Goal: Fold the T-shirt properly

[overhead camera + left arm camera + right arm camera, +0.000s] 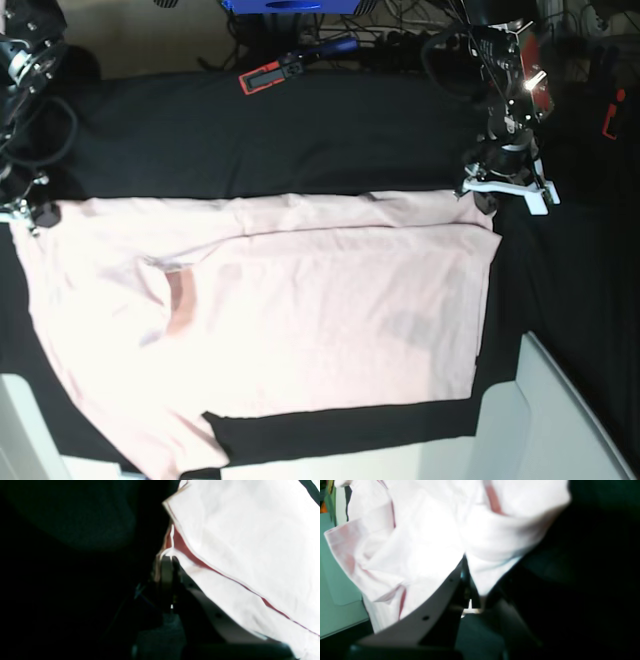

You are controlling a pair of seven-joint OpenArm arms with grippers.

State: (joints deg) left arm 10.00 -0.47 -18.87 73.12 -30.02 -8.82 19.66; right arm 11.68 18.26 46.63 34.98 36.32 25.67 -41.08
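Black cloth (300, 140) covers the work table from edge to edge, with cables and a red-and-black tool (268, 75) lying at its far side. Spread across the middle is the T-shirt (300, 320), pale pink, plain side up, its far edge already doubled over into a narrow band and one sleeve trailing toward the near corner.

Both arms sit at that far edge. The left gripper (171, 557) has its jaws pinched together on a corner of the shirt, a thin ridge of cloth standing up between them in the wrist view. The right gripper (467, 580) is likewise clamped on fabric at the opposite corner, the cloth bunched and draped around its fingers.

With both corners held, the step in hand looks to be a short drag of the far edge away from the near hem, to pull the shirt flat. Doing it well would likely mean moving both corners together and level, keeping the edge between them taut so the band does not sag or twist, then laying it down straight, farther back on the table. Loose cloth bunched at the right gripper could drag a wrinkle into the fold. The trailing sleeve may need tucking afterwards.
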